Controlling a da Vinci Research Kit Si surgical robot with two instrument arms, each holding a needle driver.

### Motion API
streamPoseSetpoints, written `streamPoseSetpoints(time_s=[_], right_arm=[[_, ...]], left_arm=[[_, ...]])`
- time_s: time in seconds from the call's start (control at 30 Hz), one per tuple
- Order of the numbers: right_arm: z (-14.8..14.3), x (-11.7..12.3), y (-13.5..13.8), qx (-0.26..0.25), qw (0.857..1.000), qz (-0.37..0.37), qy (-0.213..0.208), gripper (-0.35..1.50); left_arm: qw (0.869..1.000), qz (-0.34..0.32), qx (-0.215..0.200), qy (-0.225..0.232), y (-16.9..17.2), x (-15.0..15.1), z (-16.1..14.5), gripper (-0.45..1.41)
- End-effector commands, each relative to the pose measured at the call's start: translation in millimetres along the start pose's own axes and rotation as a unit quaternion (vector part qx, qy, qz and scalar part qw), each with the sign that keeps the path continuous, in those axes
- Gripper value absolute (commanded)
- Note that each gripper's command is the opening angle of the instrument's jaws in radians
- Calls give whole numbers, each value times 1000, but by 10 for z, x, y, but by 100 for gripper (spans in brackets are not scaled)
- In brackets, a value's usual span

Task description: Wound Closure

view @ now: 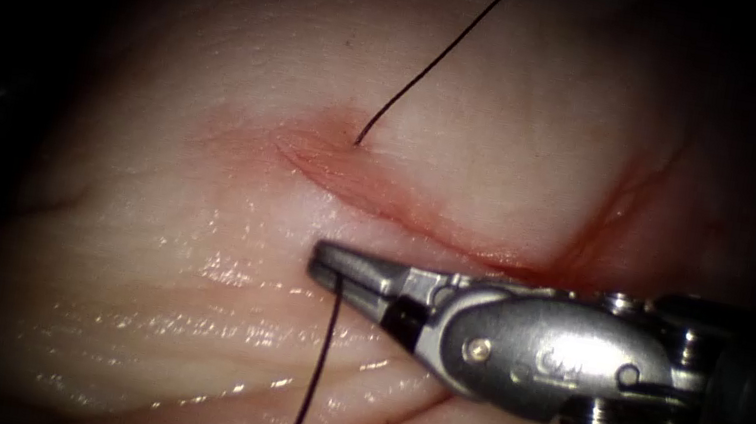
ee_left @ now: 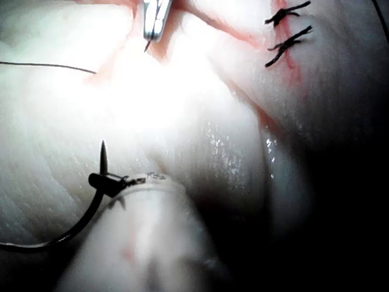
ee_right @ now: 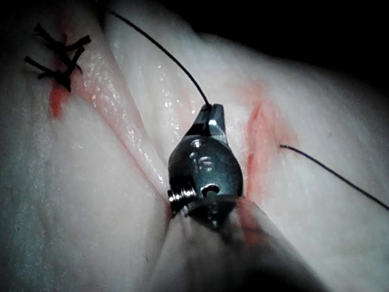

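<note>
The cut [view: 399, 207] runs slantwise across the tissue [view: 515, 112], edged with red fluid. My right tool [view: 327, 265] lies just below the cut, jaws shut on the thread [view: 317, 375], which hangs toward the picture's bottom edge. Another stretch of thread [view: 433, 59] leaves the tissue just above the cut's left end. The right wrist view shows the same shut tool [ee_right: 209, 115] on the thread [ee_right: 164, 52]. In the left wrist view my left tool [ee_left: 104, 181] is shut on the curved needle [ee_left: 79, 222] near its point, free of the tissue.
Two finished dark stitches [ee_left: 287, 30] sit further along the cut, seen too in the right wrist view as stitches [ee_right: 58, 55]. The right tool's tip [ee_left: 153, 21] shows in the left wrist view. A fold of tissue [view: 386, 416] runs below the right tool.
</note>
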Motion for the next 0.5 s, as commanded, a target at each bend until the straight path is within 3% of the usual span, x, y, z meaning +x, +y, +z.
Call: streamPoseSetpoints(time_s=[0.03,0.17,0.27,0.5], right_arm=[[-12,17,-22,17,1000,-7,7,-35],[-39,46,-56,41,999,-19,19,-35],[-62,83,-106,85,995,-38,25,-35],[-75,127,-169,152,987,-34,46,-35]], left_arm=[[1000,0,0,1,4,2,7,-45],[1000,0,0,2,5,3,8,-45],[1000,0,-1,3,8,7,10,-45],[1000,1,-3,3,9,8,12,-45]])
